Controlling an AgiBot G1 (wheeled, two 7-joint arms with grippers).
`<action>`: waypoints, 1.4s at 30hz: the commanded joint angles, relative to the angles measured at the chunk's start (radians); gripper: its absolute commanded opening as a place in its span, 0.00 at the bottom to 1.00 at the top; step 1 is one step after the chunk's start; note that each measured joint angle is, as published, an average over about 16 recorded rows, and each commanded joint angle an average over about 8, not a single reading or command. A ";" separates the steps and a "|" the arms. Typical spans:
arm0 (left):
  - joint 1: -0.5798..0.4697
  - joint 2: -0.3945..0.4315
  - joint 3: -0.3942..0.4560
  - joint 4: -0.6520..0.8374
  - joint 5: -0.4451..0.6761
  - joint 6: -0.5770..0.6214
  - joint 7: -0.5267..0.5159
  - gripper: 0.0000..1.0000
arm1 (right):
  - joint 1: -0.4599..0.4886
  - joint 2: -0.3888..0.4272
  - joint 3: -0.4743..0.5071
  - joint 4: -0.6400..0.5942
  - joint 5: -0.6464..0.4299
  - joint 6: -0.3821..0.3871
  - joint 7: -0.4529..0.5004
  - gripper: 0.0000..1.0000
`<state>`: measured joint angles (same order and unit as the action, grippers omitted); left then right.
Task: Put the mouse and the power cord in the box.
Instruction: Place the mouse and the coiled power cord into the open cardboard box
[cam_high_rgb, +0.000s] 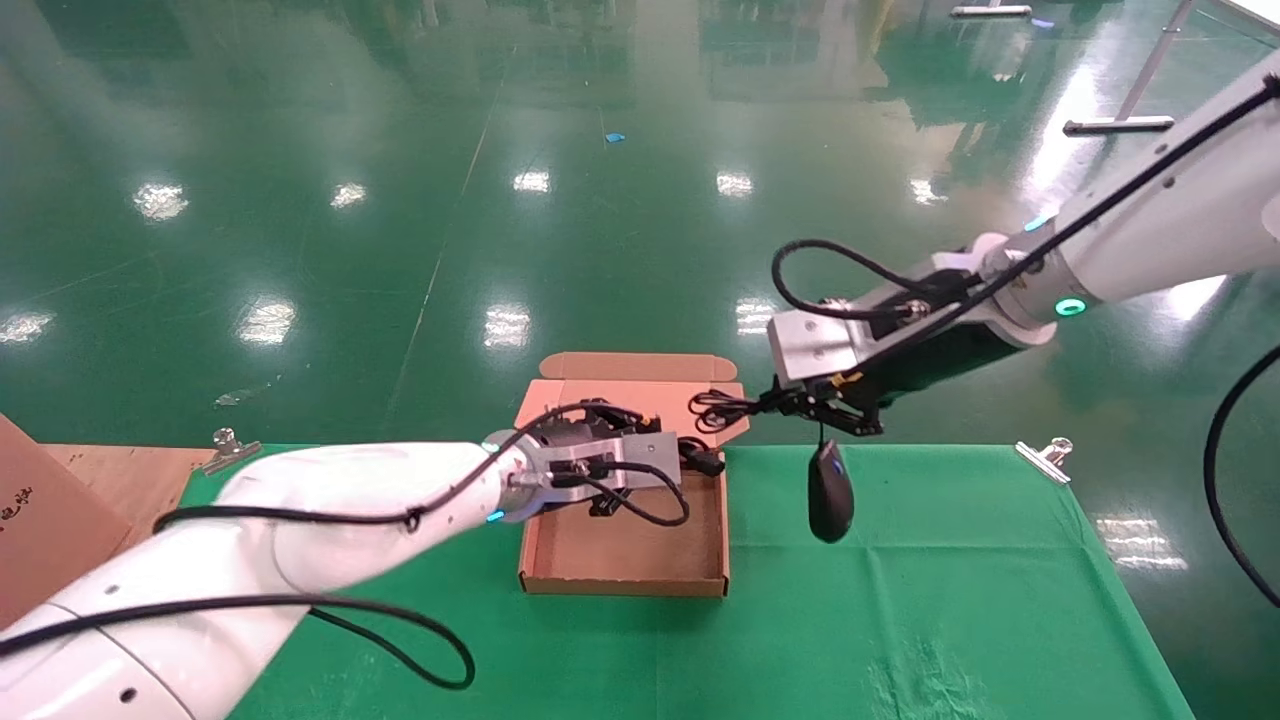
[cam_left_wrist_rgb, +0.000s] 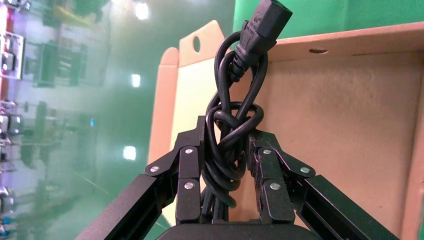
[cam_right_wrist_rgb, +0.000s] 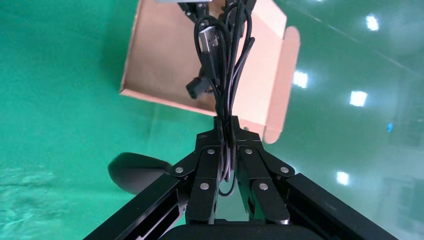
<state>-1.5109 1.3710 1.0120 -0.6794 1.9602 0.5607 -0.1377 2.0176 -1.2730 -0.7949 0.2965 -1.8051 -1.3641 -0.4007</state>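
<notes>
The brown box (cam_high_rgb: 625, 560) lies open on the green cloth, its lid folded back. My left gripper (cam_high_rgb: 690, 458) hovers over the box's far part, shut on the knotted black power cord (cam_left_wrist_rgb: 231, 150). The cord's plug (cam_left_wrist_rgb: 262, 22) sticks out past the fingertips, toward the box wall (cam_left_wrist_rgb: 345, 42). My right gripper (cam_high_rgb: 772, 400) is to the right of the box and above the table, shut on the mouse's bundled thin cable (cam_right_wrist_rgb: 227, 90). The black mouse (cam_high_rgb: 830, 492) hangs below it by the cable, clear of the cloth and just outside the box's right wall.
A large flat brown board (cam_high_rgb: 45, 520) leans at the table's left end. Metal clips (cam_high_rgb: 228, 445) (cam_high_rgb: 1050, 455) pin the green cloth (cam_high_rgb: 950, 600) at the far edge. Beyond that edge is shiny green floor.
</notes>
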 joint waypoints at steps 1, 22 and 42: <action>0.010 0.002 0.045 -0.012 0.013 -0.017 -0.055 0.00 | -0.007 0.006 0.002 -0.008 0.003 -0.001 -0.008 0.00; 0.004 0.002 0.335 0.007 -0.044 -0.140 -0.245 1.00 | -0.041 -0.005 0.002 -0.073 0.005 0.033 -0.060 0.00; -0.070 -0.089 0.362 -0.069 -0.231 -0.132 -0.277 1.00 | -0.011 -0.072 -0.007 -0.054 0.009 0.013 -0.026 0.00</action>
<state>-1.5706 1.2432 1.3679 -0.7866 1.7230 0.4312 -0.4126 1.9978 -1.3424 -0.8071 0.2596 -1.7951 -1.3435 -0.4160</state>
